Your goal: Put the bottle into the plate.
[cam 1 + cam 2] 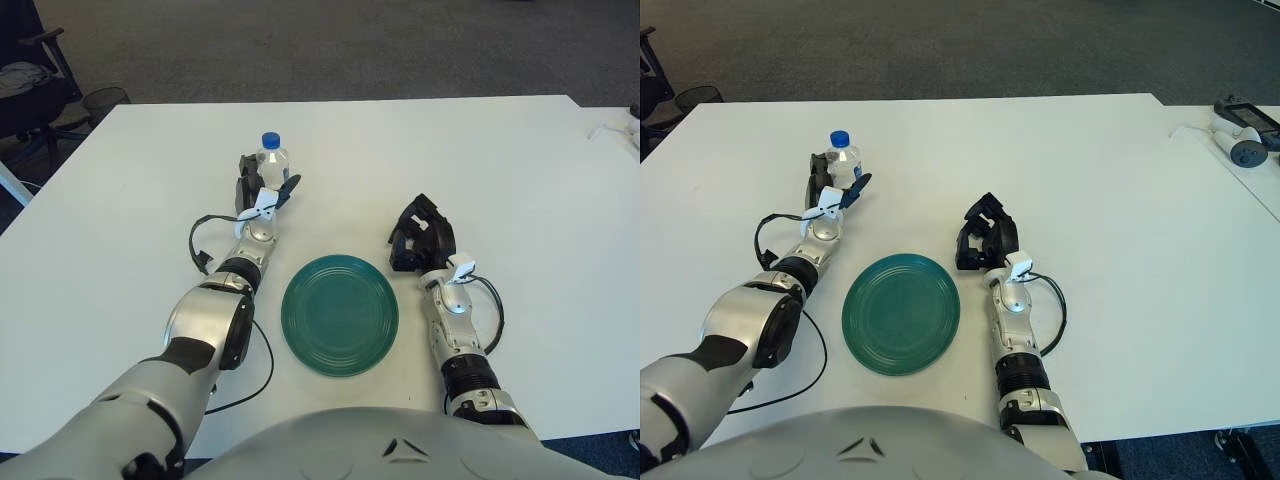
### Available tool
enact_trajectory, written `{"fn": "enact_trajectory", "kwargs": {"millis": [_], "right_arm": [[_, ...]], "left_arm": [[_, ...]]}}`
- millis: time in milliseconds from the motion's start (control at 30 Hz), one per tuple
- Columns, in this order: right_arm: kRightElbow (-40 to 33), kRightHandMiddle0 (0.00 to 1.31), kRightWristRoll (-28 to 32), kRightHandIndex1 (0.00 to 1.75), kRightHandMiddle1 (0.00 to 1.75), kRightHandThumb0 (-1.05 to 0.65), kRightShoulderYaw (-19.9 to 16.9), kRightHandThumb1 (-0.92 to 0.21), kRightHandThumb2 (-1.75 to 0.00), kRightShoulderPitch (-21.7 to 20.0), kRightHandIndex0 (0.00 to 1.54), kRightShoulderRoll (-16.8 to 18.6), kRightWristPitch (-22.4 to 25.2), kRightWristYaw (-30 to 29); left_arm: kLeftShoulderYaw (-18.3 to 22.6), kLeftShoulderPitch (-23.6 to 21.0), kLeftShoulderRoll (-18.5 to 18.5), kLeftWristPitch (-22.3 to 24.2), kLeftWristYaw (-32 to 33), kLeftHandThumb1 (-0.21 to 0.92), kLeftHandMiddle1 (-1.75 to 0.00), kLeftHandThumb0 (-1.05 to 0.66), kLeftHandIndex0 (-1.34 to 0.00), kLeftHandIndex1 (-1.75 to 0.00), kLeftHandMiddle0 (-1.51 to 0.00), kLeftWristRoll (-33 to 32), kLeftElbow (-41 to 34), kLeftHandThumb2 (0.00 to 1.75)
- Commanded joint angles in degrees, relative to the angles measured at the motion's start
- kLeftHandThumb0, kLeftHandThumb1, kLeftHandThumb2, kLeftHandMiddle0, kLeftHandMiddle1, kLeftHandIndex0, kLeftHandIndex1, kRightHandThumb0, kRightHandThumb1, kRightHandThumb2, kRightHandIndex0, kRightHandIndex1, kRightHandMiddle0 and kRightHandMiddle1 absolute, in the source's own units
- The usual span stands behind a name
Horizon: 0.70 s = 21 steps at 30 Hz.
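While the left hand (262,186) wraps its fingers around the upright bottle (270,161) beyond the plate (340,313), the right hand (421,234) shows curled, empty, beside the plate's right rim.

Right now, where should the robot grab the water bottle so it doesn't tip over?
Around the middle of its clear body, probably. The bottle stands upright and is tall and narrow, so a low, mid-body grip should steady it better than pinching the blue cap. Come from the robot's side, where the left hand already closes around it. The right hand shows beside the green plate, to its right.
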Motion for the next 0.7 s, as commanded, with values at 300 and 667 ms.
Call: {"fn": "enact_trajectory", "kwargs": {"millis": [300, 667], "right_arm": [[2.31, 0.59, 0.33, 1.67, 1.75, 0.0, -0.23, -0.05, -1.6, 1.79, 0.84, 0.53, 1.73, -0.43], [2.93, 0.58, 0.46, 1.67, 1.75, 0.0, -0.27, -0.06, -1.59, 1.65, 0.83, 0.65, 0.84, -0.31]], "left_arm": [[-1.29, -0.01, 0.91, -0.72, -2.64, 0.87, -1.59, -0.68, -0.03, -1.66, -0.3, 1.18, 0.69, 0.04], [-2.07, 0.12, 1.19, -0.52, -2.3, 0.85, -1.71, -0.64, -0.05, -1.68, -0.34, 1.69, 0.99, 0.04]]}}
